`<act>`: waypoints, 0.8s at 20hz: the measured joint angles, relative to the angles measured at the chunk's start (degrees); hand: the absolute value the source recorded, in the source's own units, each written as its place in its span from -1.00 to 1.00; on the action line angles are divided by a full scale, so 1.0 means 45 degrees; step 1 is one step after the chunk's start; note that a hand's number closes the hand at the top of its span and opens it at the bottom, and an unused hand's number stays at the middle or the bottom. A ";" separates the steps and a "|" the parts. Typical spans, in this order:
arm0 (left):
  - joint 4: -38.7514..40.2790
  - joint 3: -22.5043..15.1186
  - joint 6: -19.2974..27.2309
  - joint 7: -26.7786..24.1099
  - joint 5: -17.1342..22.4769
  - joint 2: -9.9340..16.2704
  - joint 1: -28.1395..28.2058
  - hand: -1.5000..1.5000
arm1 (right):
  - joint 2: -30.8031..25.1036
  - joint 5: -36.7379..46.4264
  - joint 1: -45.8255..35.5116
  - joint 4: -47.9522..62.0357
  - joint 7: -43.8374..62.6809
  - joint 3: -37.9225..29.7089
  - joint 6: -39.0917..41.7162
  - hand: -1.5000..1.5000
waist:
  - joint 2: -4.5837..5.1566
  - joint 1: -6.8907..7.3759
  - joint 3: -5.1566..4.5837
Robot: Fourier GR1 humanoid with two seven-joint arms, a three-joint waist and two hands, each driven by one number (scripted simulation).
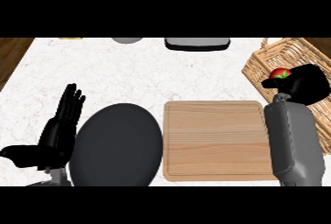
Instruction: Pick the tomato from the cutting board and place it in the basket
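Tomato — red, with a green stalk cap — sits at the right of the frame, held at the tip of the right robot hand, whose black fingers curl round it and hide most of it. It is already over the wicker basket, above the basket's left-hand part and inside its rim, so it is well clear of the wooden cutting board, which lies lower in the frame, at centre right, with nothing on it.

The relation that matters now is vertical rather than sideways: the tomato lies at the upper left of the hand that carries it, with the basket directly beneath. The grey forearm runs up the right edge of the frame, along the board's right side. Judging from this, the carrying is nearly done, and what remains is to lower and release — how high the tomato hangs above the basket floor cannot be told.

At the left of the frame the left robot hand rests open, fingers straight and pointing up, beside a dark oval plate on the pale marble surface.
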 measured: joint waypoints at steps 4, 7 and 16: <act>-0.0041 -0.0205 0.0061 -0.0200 -0.0182 -0.0169 0.0193 0.00 | -0.0022 -0.0100 0.0263 -0.0376 0.0046 -0.0273 -0.0186 1.00 | -0.0010 0.0008 -0.0010; 0.0260 -0.0070 0.0045 -0.0339 -0.0143 -0.0168 -0.0054 0.00 | -0.0044 -0.0456 0.0502 -0.0536 -0.0076 -0.0605 -0.0464 -1.00 | -0.0027 0.0000 -0.0039; 0.0185 -0.0034 -0.0086 -0.0198 -0.0088 -0.0160 -0.0052 0.00 | -0.0525 -0.1608 0.0974 -0.0303 -0.0540 -0.0603 -0.1238 -1.00 | -0.0057 0.0032 -0.0053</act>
